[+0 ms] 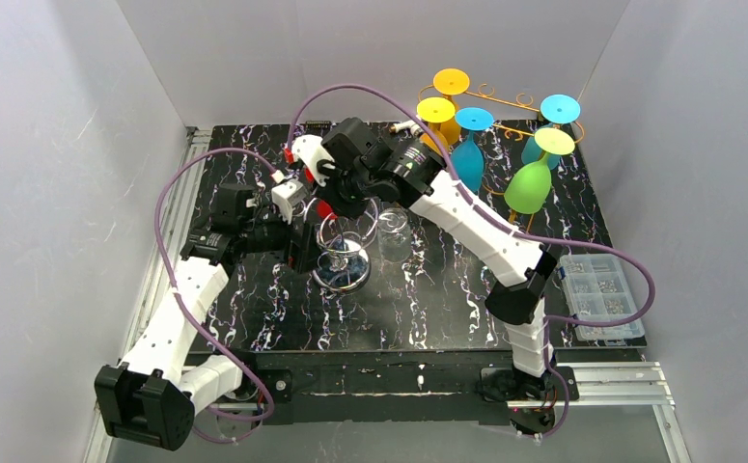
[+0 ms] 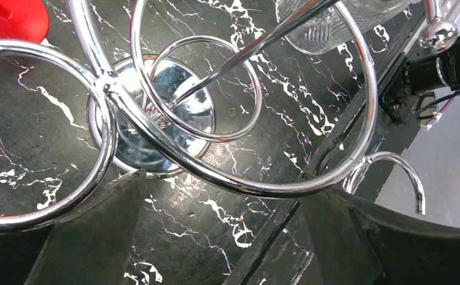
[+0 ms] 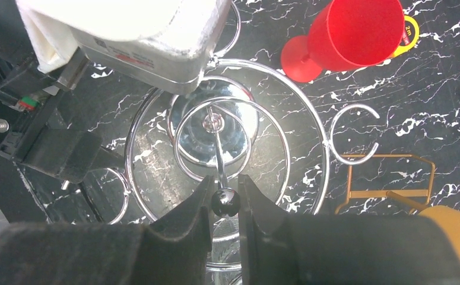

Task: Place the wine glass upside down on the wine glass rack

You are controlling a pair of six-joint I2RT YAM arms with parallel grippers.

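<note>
Overhead, the chrome rack (image 1: 343, 262) stands mid-table, with the left gripper (image 1: 302, 253) just left of it and the right gripper (image 1: 336, 203) above its far side. Only a red patch of the red wine glass (image 1: 325, 208) shows under that right gripper, beyond the rack. A clear glass (image 1: 390, 227) stands just right of the rack; coloured glasses (image 1: 529, 183) hang on a gold rack (image 1: 505, 101) well off to the far right, and a parts box (image 1: 596, 294) lies well to the right

From the left wrist, the left gripper (image 2: 224, 190) has its jaws wide apart, holding nothing, the rack's rings (image 2: 215, 89) between and beyond its fingers; the red glass sits past the rings at the upper left corner

From the right wrist, the right gripper (image 3: 224, 199) is clamped on the rack's top ball (image 3: 224, 202). The red glass stands upright on the table, beyond the rack's outer ring and clear of the fingers
</note>
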